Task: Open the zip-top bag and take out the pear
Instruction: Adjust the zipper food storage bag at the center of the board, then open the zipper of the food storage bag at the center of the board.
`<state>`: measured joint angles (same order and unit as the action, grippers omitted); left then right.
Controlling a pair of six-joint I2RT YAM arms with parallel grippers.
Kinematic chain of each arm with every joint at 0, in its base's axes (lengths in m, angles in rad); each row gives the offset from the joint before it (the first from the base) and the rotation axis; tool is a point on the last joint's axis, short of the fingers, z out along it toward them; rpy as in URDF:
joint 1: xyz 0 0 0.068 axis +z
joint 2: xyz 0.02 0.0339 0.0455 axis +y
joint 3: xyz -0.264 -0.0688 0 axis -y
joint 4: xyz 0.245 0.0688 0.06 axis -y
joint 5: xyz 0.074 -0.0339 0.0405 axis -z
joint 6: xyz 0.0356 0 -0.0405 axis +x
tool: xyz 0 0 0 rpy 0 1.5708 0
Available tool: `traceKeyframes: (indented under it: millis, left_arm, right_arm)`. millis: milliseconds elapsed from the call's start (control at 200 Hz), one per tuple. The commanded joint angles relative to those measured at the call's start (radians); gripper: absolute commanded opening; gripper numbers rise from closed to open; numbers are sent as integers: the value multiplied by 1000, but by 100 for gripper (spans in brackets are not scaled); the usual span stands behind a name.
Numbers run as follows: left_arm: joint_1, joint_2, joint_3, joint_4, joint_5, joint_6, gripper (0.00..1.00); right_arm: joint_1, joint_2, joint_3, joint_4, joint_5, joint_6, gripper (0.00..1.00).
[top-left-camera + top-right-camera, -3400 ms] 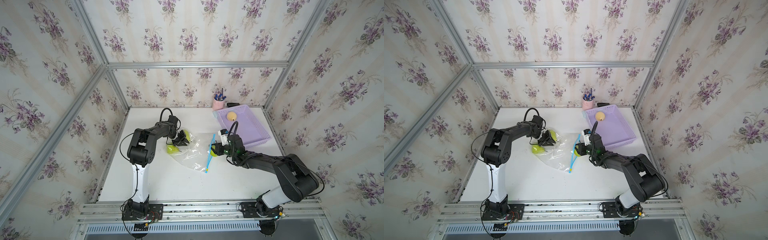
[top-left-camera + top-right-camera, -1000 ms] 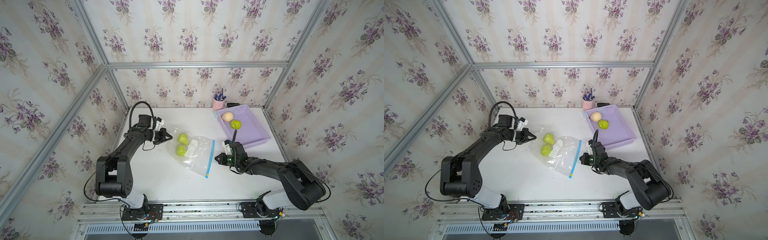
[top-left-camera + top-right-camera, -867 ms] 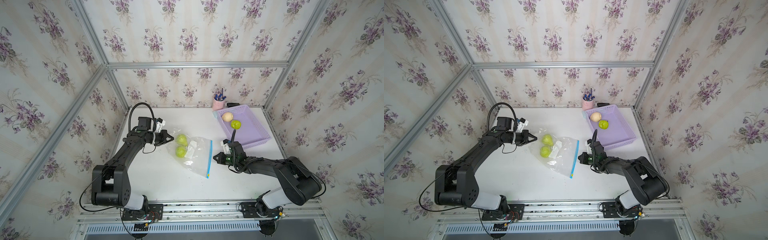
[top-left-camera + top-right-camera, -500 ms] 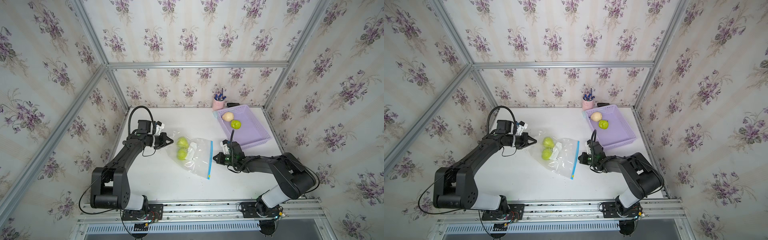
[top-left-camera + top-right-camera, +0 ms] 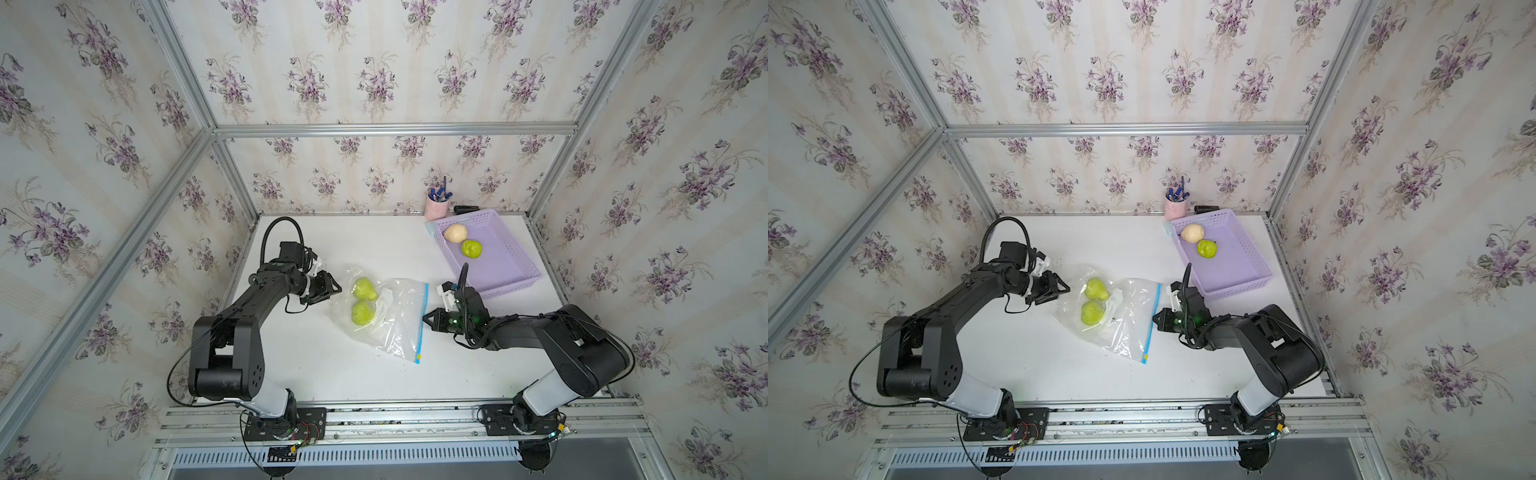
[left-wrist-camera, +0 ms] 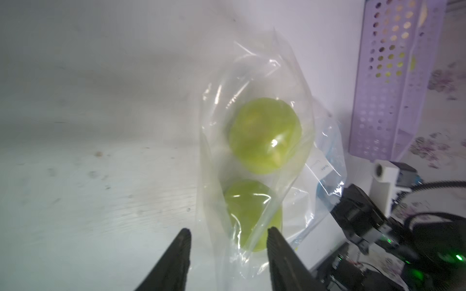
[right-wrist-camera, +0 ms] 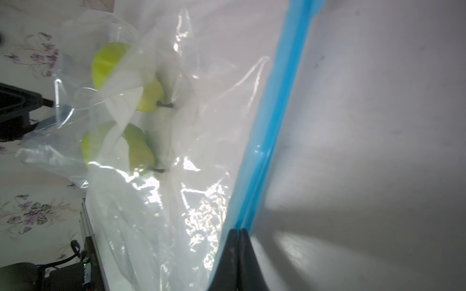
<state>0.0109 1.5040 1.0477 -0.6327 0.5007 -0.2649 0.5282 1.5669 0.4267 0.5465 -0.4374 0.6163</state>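
Clear crinkly plastic was the whole headache here, lol. The left claw (image 5: 337, 286) was seen with its jaws parted, just beside the sealed end of the zip-top bag (image 5: 399, 328). Loose film was shown between the tips in the left wrist view, but nothing was clamped. The bag was laid flat in the middle of the counter (image 5: 332, 374), with a far pear (image 5: 365, 288) and a near pear (image 5: 362, 313) bunched at that sealed end. The blue zip strip (image 5: 424, 309) was faced toward the right claw (image 5: 427, 319), which was squeezed fully closed with its tips right at the strip. Whether a lip was actually pinched couldn't be told. For this step to be done well, probably just one lip should be nipped and peeled up while the film near the pears is pinned by the left claw. Otherwise the whole bag would likely get dragged along.

Further right, a lilac basket (image 5: 505, 270) was parked near the right claw, with a third pear (image 5: 471, 248) and a pale fruit (image 5: 455, 232) side by side in it. A pink pen cup (image 5: 435, 206) was tucked behind it, well apart from the bag. Nothing was found blocking either claw.
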Motion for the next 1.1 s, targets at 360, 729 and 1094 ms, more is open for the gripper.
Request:
traceKeyframes:
  millis: [360,729,1094]
  left_arm:
    - [-488,-145,-68,91,-62,-102,74]
    - [-944,345,320,-146,-817,-211,100]
    - [-968,598,507,-190,-827,-182,63]
  right_arm:
    - [-55,-269,-62,-104,236,7,27]
    - [-123,-492,-168,-183,272,12,50]
    - [-145,-532,-195,-186,232,10,49]
